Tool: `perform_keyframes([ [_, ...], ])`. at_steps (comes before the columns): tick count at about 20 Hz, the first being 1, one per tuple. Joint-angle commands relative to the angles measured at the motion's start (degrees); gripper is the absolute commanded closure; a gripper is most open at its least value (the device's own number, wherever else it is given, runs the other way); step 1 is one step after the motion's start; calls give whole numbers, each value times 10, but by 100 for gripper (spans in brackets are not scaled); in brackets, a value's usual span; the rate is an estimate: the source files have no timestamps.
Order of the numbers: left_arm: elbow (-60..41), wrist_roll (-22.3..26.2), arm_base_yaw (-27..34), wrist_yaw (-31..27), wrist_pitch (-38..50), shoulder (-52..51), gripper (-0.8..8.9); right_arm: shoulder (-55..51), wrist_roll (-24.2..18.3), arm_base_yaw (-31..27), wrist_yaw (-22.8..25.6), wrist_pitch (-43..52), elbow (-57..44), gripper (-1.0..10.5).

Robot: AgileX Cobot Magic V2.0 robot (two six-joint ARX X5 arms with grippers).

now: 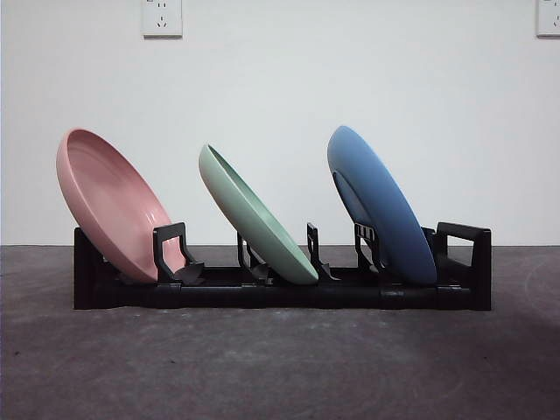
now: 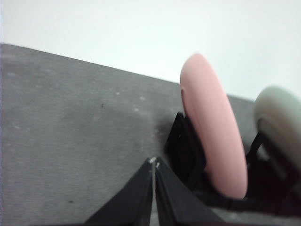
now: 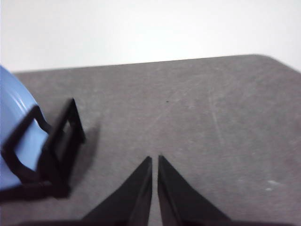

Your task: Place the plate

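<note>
A black dish rack (image 1: 280,293) stands on the dark table and holds three tilted plates: a pink plate (image 1: 109,201) at its left end, a green plate (image 1: 254,214) in the middle and a blue plate (image 1: 381,206) at the right. My left gripper (image 2: 154,163) is shut and empty above the table beside the pink plate (image 2: 214,127); the green plate (image 2: 280,117) shows beyond it. My right gripper (image 3: 154,159) is shut and empty, off the rack's end (image 3: 61,141) near the blue plate (image 3: 16,127). Neither arm shows in the front view.
A white wall with two sockets (image 1: 162,16) stands behind the table. The table's far edge and a rounded corner (image 3: 277,61) show in the right wrist view. Bare grey tabletop (image 1: 280,367) lies in front of the rack.
</note>
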Motion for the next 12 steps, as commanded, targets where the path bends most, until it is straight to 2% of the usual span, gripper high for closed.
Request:
perform_keyframes([
  [1,-10,-47,0,3,37,0,806,0,87,0,-16,32,-2,927],
  [4,-10,-57,0,3,93,0,806,0,105,0,-42,80,-2,927],
  [7,1,-100,0,3,109,0,805,0,139,0,-53,102,5,933],
  [9,25,-137,0,3,83,2,803,5,173,0,-56,77,26,933],
  [12,82,-156,0,3,15,22,803,31,181,0,-56,32,70,933],
])
